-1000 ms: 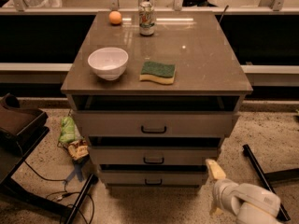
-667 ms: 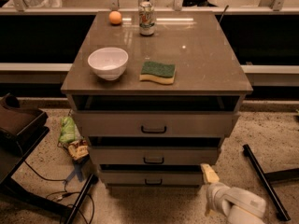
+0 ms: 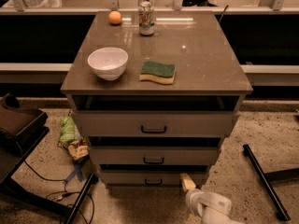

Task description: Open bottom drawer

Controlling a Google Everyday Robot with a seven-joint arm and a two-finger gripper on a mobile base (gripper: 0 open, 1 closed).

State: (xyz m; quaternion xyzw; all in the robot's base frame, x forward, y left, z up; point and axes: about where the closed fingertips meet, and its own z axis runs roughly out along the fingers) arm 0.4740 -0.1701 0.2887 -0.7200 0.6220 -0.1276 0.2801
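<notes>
The grey-beige cabinet (image 3: 156, 69) has three drawers. The bottom drawer (image 3: 154, 177) is the slimmest front, lowest near the floor, with a small black bar handle (image 3: 153, 182) at its centre. It stands roughly flush with the drawers above. My gripper (image 3: 188, 183), with cream-coloured fingertips on a white wrist, is low at the bottom right. It sits just in front of the bottom drawer's right part, to the right of the handle.
On the cabinet top are a white bowl (image 3: 108, 63), a green and yellow sponge (image 3: 158, 72), a can (image 3: 146, 18) and an orange ball (image 3: 115, 17). Snack bags (image 3: 72, 136) and cables lie on the floor at the left. A black bar (image 3: 264, 181) lies at the right.
My gripper has moved left and down, closer to the bottom drawer's front. The drawers have not moved.
</notes>
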